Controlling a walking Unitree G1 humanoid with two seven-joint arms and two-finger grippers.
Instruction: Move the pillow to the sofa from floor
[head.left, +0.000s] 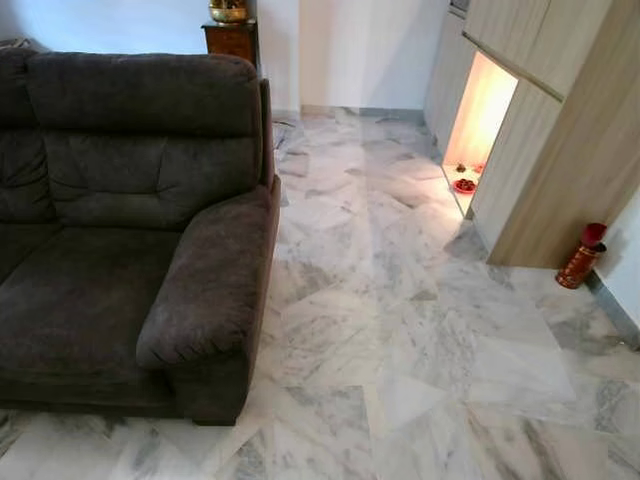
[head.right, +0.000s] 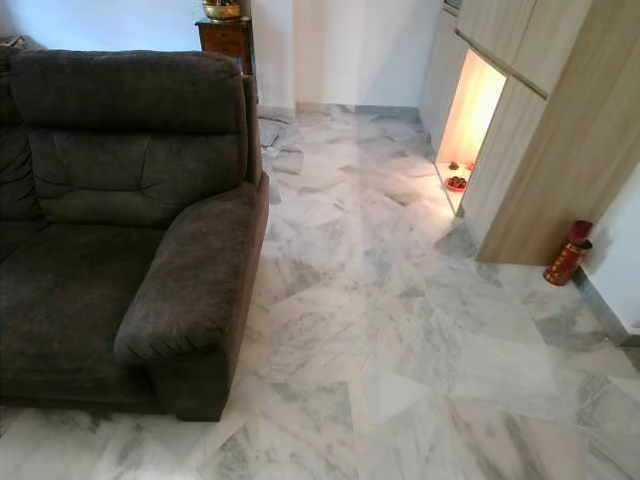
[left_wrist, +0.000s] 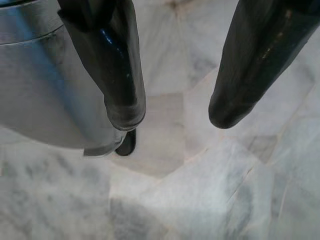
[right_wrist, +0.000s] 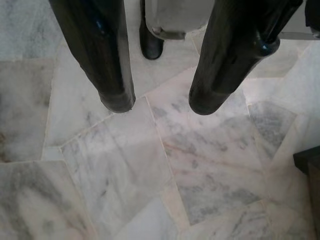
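Observation:
A dark grey fabric sofa (head.left: 110, 230) fills the left of the eye views, its padded armrest (head.left: 205, 285) nearest me and its seat bare. White and grey marble floor (head.left: 400, 300) spreads to the right of it. My left gripper (left_wrist: 177, 117) hangs open over the marble, nothing between its black fingers. My right gripper (right_wrist: 160, 105) also hangs open above the floor, holding nothing.
Wooden cabinets (head.left: 560, 130) with a lit niche (head.left: 478, 120) line the right wall. A red cylinder (head.left: 582, 256) stands on the floor beside them. A dark wooden stand (head.left: 232, 40) with a brass pot sits behind the sofa. My own foot (right_wrist: 151, 42) shows beneath the right gripper.

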